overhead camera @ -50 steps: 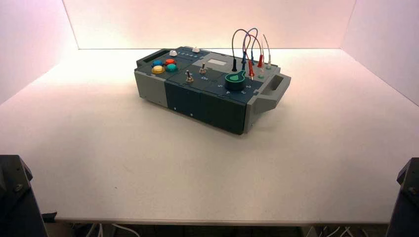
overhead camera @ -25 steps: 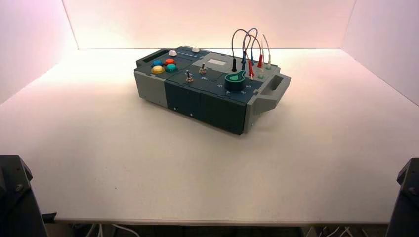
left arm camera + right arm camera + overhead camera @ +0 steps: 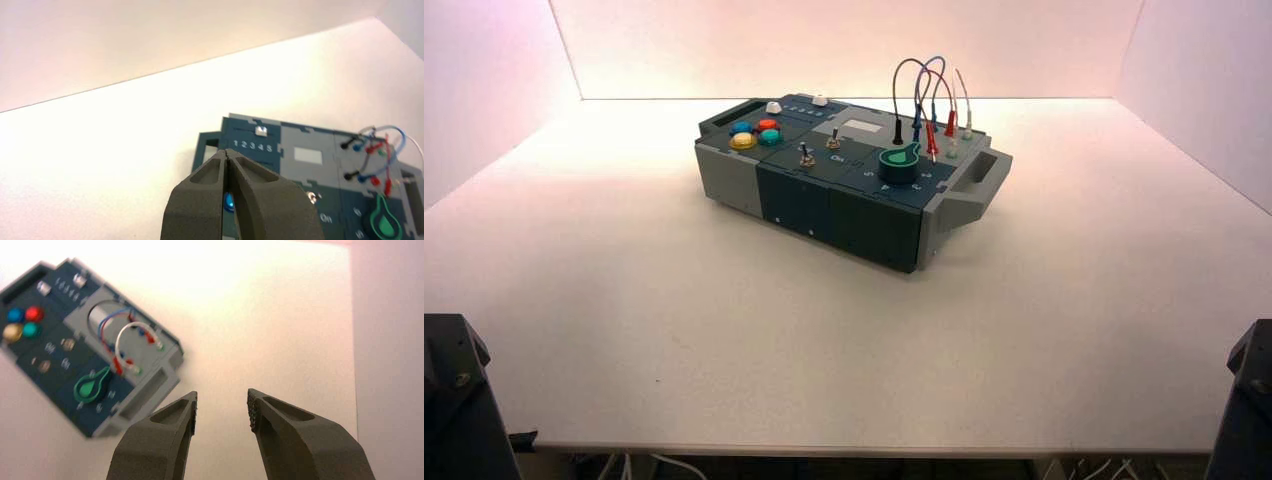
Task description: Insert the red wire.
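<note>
The red wire (image 3: pixel 950 122) arches over the far right end of the box (image 3: pixel 844 205), among the other wires. One red plug stands at the panel; the nearer red plug (image 3: pixel 932 140) shows its metal pin below it. The wire also shows in the left wrist view (image 3: pixel 387 186) and the right wrist view (image 3: pixel 118 365). My left gripper (image 3: pixel 227 152) is shut and empty, far back from the box. My right gripper (image 3: pixel 222 400) is open and empty, well away from the box. Both arms are raised above the table, grippers out of the high view.
The box stands turned on the white table (image 3: pixel 724 330). It bears a green knob (image 3: pixel 900 162), coloured buttons (image 3: pixel 756 133), two toggle switches (image 3: pixel 807 155), a wire with black and blue plugs (image 3: pixel 898 128) and a pale wire (image 3: pixel 965 100). White walls enclose the table.
</note>
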Robot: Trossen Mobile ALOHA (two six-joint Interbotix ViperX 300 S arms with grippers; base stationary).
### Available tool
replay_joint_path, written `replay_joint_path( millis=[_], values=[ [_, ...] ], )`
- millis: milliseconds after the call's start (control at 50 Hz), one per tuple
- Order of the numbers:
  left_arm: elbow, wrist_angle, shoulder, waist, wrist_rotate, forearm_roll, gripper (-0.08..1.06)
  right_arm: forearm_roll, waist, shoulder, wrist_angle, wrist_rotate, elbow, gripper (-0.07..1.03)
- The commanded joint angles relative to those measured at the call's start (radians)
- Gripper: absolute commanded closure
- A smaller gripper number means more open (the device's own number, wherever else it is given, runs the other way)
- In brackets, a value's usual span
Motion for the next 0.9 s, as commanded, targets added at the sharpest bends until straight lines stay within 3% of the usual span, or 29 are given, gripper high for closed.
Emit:
replay_joint_path(
  millis=[20, 140, 320, 520, 720, 900],
  values=[
    [-0.046, 0.043, -0.006, -0.005, 0.028, 0.002, 1.01, 0.018, 0.058, 0.043, 0.089, -0.028, -0.092, 0.42],
    [-0.072, 0.118, 0.014, -0.008, 0.043, 0.002, 1.01, 0.048, 0.14, 0.094, 0.152, -0.058, -0.13, 0.42],
    [-0.1, 0.196, 0.054, -0.023, 0.048, 0.003, 1.01, 0.074, 0.215, 0.156, 0.173, -0.06, -0.152, 0.42],
    [-0.124, 0.245, 0.097, -0.077, 0.075, 0.002, 1.01, 0.084, 0.262, 0.232, 0.187, -0.066, -0.156, 0.42],
    [-0.13, 0.276, 0.124, -0.118, 0.081, 0.0, 1.01, 0.095, 0.282, 0.316, 0.216, -0.072, -0.196, 0.42],
    [-0.172, 0.383, 0.13, -0.121, 0.08, -0.006, 1.01, 0.117, 0.284, 0.385, 0.227, -0.117, -0.222, 0.42]
  ],
)
